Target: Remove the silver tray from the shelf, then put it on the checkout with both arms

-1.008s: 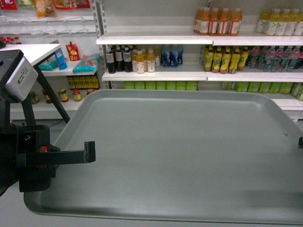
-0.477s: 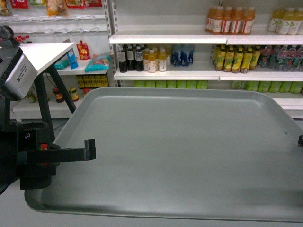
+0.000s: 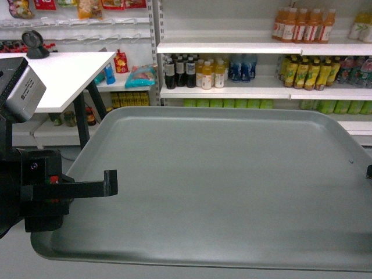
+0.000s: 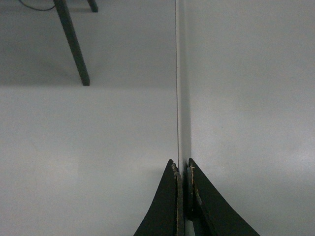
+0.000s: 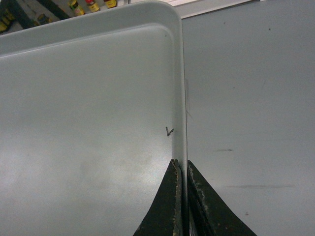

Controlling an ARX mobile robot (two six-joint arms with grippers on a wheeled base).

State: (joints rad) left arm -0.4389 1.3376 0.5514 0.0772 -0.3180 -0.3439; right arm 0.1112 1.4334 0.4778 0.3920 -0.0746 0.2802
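Note:
The silver tray (image 3: 221, 186) is held level in the air and fills most of the head view. My left gripper (image 3: 110, 185) is shut on its left rim, one finger lying over the tray's edge. In the left wrist view that gripper (image 4: 183, 169) pinches the thin rim (image 4: 181, 98), with floor to the left. Only a black tip of my right gripper (image 3: 369, 172) shows at the tray's right edge. The right wrist view has that gripper (image 5: 183, 169) shut on the tray (image 5: 88, 108) rim near a rounded corner. The checkout (image 3: 64, 75), a white flat top on dark legs, stands at the left behind the tray.
White store shelves (image 3: 232, 92) with rows of bottles run along the back. More shelves with snack packs (image 3: 131, 78) stand behind the white top. A small black object (image 3: 35, 43) sits on that top. Grey floor (image 5: 246, 123) lies under the tray.
The shelves and the white top have slid to the right in the head view, so more of the white top shows. The tray and both grippers keep the same places in the view.

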